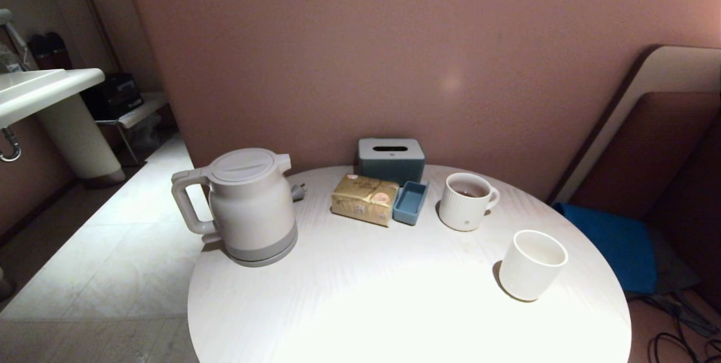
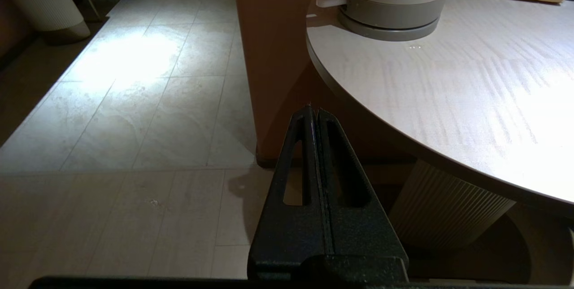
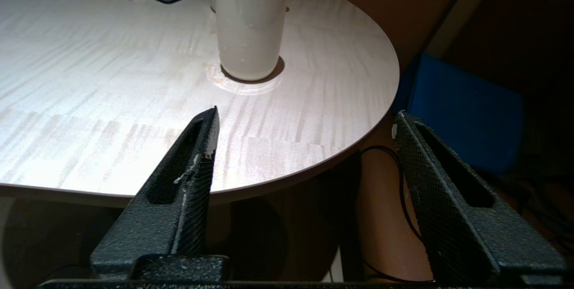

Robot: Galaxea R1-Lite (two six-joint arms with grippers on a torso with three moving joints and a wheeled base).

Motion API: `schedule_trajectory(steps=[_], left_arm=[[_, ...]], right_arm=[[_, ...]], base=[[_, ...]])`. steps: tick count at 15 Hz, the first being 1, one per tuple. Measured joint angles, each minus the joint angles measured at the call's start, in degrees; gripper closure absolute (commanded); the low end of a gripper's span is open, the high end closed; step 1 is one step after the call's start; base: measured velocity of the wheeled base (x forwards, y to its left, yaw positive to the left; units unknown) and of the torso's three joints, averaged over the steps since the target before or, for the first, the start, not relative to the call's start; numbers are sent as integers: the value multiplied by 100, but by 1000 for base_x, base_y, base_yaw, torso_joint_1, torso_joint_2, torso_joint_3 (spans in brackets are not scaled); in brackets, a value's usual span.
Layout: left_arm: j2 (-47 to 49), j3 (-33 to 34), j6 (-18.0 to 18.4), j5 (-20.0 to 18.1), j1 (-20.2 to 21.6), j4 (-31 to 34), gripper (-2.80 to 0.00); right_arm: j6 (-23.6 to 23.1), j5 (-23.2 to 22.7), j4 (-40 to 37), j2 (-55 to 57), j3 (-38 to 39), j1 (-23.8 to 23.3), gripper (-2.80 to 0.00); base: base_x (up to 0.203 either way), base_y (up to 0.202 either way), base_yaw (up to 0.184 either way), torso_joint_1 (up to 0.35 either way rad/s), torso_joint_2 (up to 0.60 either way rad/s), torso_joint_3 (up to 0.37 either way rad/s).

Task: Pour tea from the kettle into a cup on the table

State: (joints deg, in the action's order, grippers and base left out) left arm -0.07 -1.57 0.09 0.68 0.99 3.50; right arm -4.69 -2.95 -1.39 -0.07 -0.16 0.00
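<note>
A: Grippers?
B: Left gripper pressed closed, holding nothing, low off the surface edge over floor tiles. Right gripper spread wide, empty, at the near rim, apart from the cup.
A: Task things?
B: Kettle upright at surface's left, handle outward. Cup at right, near the edge. Ribbed mug behind it holds dark liquid.
</note>
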Motion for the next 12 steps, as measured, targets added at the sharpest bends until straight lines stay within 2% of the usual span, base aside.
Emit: schedule_trajectory(steps=[12], left_arm=[[0, 0, 1, -2, 0, 0, 0]], right_arm=[[51, 4, -2, 0, -2, 0, -280]], base=[[0, 0, 0, 0, 0, 0]])
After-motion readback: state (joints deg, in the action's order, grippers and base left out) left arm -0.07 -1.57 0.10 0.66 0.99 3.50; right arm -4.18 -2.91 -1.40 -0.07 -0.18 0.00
